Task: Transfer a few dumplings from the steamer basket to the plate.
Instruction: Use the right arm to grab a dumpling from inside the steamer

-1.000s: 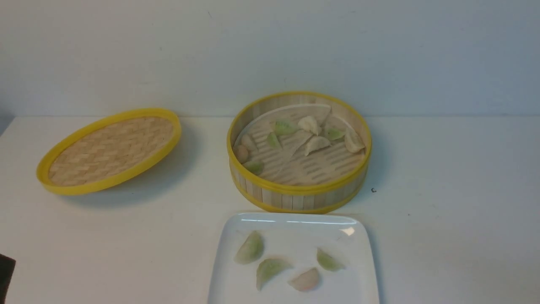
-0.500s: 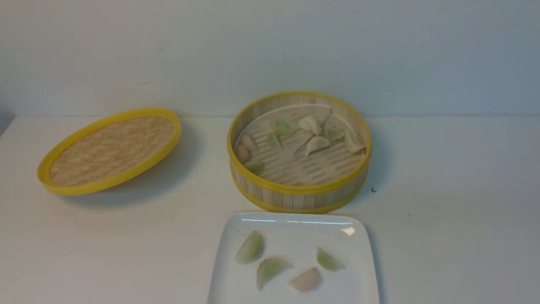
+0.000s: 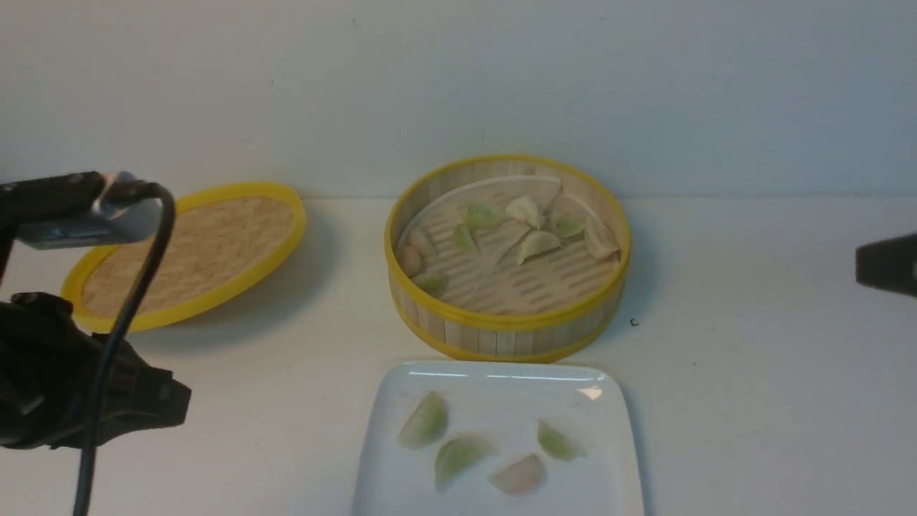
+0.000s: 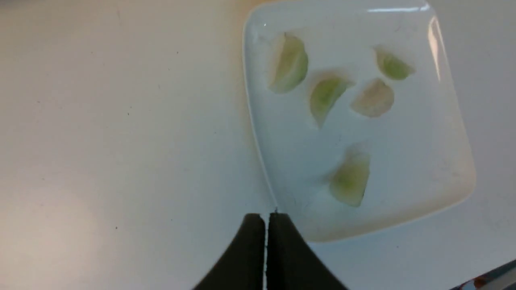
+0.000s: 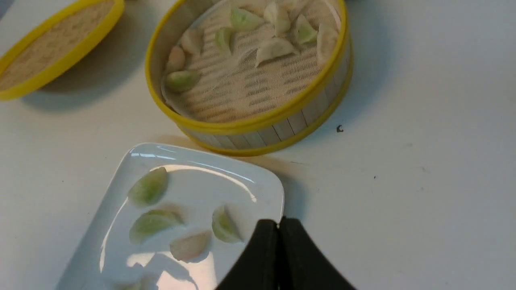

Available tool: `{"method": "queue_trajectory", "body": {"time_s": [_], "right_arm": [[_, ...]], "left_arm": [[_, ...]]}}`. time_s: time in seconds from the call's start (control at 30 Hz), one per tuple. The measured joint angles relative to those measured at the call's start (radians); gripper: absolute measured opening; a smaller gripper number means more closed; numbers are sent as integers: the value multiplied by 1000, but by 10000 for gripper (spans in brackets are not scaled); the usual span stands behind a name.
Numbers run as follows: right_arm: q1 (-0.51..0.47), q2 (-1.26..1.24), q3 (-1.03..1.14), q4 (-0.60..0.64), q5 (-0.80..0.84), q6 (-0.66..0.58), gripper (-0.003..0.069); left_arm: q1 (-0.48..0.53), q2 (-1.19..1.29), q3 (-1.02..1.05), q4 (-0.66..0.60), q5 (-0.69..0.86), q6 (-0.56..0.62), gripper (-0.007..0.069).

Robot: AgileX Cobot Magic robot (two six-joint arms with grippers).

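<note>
The steamer basket (image 3: 501,337) stands at the middle back of the table with several dumplings (image 3: 537,245) on its slotted floor. In front of it lies the white plate (image 3: 609,459), which also carries several dumplings (image 3: 458,456), green ones and a pinkish one. My left gripper (image 4: 266,215) is shut and empty, hanging over the table beside the plate's (image 4: 423,153) left edge. My right gripper (image 5: 279,220) is shut and empty too, well to the right of the plate and the basket (image 5: 282,129).
The woven bamboo lid (image 3: 193,251) with its yellow rim lies tilted at the back left. My left arm (image 3: 86,387) with its cable fills the near left. A dark part of the right arm (image 3: 888,265) shows at the right edge. A small dark speck (image 3: 634,322) lies right of the basket.
Both arms have come into the front view, the left one from the left side and the right one at the right edge. Basket, plate, lid and dumplings have not moved.
</note>
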Motion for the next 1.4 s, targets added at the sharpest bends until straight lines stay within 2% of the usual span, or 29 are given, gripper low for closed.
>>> {"method": "queue_trajectory", "body": {"time_s": [0.1,0.27,0.5,0.67,0.8,1.03,1.17,1.4], "right_arm": [[50,80,-84,-25,10,-4,-13],[214,303,-259,-135,15,36,-10],[301,566,-443,-312,1,92,13],[322,712,-512,-390,-75,97,79],[324,910,-656,-442,-114,98,207],[324,1187,-883,-531,-108,131,367],[324,1284,-966,-563,-103,150,393],[324,1346,-1007,-581,-96,180,398]], "left_arm": [[-31,57,-2,18,-22,7,-6],[-184,165,-42,34,-74,8,-6],[-326,285,-200,116,-61,-1,-6],[-349,313,-234,132,-60,-1,-6],[-349,319,-236,143,-41,-1,-6],[-349,319,-236,146,-14,-1,-6],[-350,319,-236,157,3,0,-6],[-350,319,-236,218,12,1,-6]]}}
